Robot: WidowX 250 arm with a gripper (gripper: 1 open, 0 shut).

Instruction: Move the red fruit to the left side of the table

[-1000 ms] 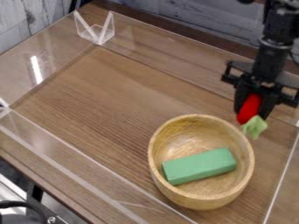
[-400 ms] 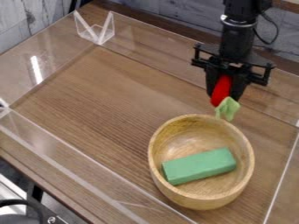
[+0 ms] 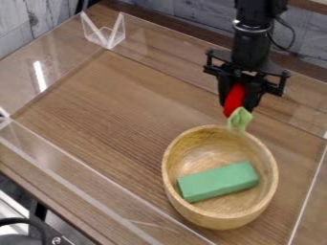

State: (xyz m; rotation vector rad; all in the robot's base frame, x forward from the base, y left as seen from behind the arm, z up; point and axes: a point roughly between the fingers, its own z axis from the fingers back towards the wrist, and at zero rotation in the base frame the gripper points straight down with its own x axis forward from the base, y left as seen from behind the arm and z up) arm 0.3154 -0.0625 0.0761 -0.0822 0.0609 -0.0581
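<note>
The claw (image 3: 239, 99) hangs from a black arm (image 3: 251, 33) at the right rear part of the table (image 3: 115, 105), pointing straight down. Its black jaws are clenched on the fruit (image 3: 236, 103), one on each side of the red body. The fruit sits between and just below the jaw tips: the red part is partly masked by the fingers, while the pale green cap (image 3: 240, 119) pokes out underneath, tilted toward the lower right. The fruit appears clear of the tabletop, carried by the claw; whether a gap lies under the cap cannot be told with certainty from this view.

Directly in front of the claw, nearer the camera, stands a wooden bowl (image 3: 192, 145). The green cap hangs just beside the bowl's far rim, over or next to it; contact cannot be confirmed. Inside the bowl lies a green block (image 3: 217, 181), flat and slanted, well apart from the fruit.

Clear acrylic walls (image 3: 52, 57) border the table. The fruit is on the right half of the table.
</note>
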